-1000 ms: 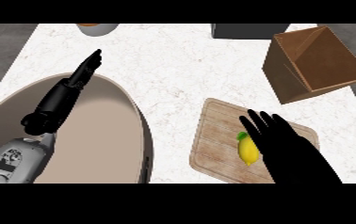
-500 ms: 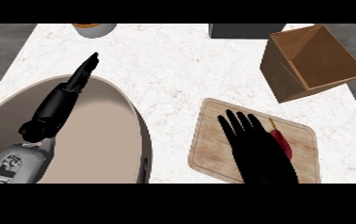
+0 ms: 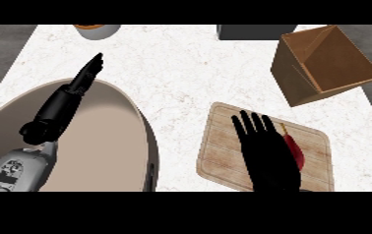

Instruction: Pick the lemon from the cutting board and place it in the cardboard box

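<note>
Where the pale wooden cutting board (image 3: 225,149) lies at the lower right of the frame, its grain running in long straight lines, the right hand (image 3: 267,154) rests flat over it with its black fingers (image 3: 251,125) straight and slightly spread, pointing toward the top of the frame. The lemon cannot be seen — the hand covers the middle of the board, and only a slim dark-red, chili-like shape (image 3: 294,148) with a thin stem shows just beside the hand's right edge. Whether anything lies under the palm cannot be told. The cardboard box (image 3: 320,66) sits at the upper right, well apart from the board, a plain brown cube tilted so its open mouth and darker inside face the view. The surface (image 3: 181,71) is white stone with faint speckled veining. At the left, the left hand (image 3: 85,75) is stretched out with its fingers straight and pressed together into a narrow point, lying over the rim of a large, smooth, oval beige basin (image 3: 102,144) with a dark edge.
</note>
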Controlling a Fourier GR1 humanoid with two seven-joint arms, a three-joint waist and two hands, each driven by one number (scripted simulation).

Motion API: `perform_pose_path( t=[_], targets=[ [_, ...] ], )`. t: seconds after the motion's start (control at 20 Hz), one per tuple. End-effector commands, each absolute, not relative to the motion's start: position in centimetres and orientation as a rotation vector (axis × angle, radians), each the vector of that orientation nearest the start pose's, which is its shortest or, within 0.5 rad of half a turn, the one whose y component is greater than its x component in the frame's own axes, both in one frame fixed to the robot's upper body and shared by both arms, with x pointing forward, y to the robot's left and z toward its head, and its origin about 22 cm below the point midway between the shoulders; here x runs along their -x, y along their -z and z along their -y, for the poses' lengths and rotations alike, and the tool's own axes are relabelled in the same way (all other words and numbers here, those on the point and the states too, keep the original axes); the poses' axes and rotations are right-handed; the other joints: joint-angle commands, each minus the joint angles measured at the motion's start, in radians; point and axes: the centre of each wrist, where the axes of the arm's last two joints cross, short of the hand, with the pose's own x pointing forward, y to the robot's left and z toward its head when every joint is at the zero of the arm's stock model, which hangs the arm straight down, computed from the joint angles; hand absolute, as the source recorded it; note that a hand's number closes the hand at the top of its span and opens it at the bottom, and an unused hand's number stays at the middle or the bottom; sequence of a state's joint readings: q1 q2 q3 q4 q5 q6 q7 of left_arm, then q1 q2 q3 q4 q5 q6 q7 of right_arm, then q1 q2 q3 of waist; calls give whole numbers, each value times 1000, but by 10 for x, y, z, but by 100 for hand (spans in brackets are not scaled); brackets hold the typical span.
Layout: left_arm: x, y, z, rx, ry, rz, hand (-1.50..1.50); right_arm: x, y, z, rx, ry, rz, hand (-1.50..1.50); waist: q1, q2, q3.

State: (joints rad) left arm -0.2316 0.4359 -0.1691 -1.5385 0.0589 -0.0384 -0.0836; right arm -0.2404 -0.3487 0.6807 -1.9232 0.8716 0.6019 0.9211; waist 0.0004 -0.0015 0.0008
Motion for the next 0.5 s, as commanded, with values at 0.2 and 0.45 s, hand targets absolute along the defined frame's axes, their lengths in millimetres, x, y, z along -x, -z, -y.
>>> perform_pose_path(
  t=[0.2, 0.45],
  targets=[
    [-281, -56, -293, -112, 543, 1740, 0, -216, -65, 130, 1007, -1505, 772, -150, 3, 2, -1],
    [-295, -70, -276, -105, 522, 1743, 0, -216, -53, 123, 990, -1517, 790, -150, 0, 2, -1]
  ],
)
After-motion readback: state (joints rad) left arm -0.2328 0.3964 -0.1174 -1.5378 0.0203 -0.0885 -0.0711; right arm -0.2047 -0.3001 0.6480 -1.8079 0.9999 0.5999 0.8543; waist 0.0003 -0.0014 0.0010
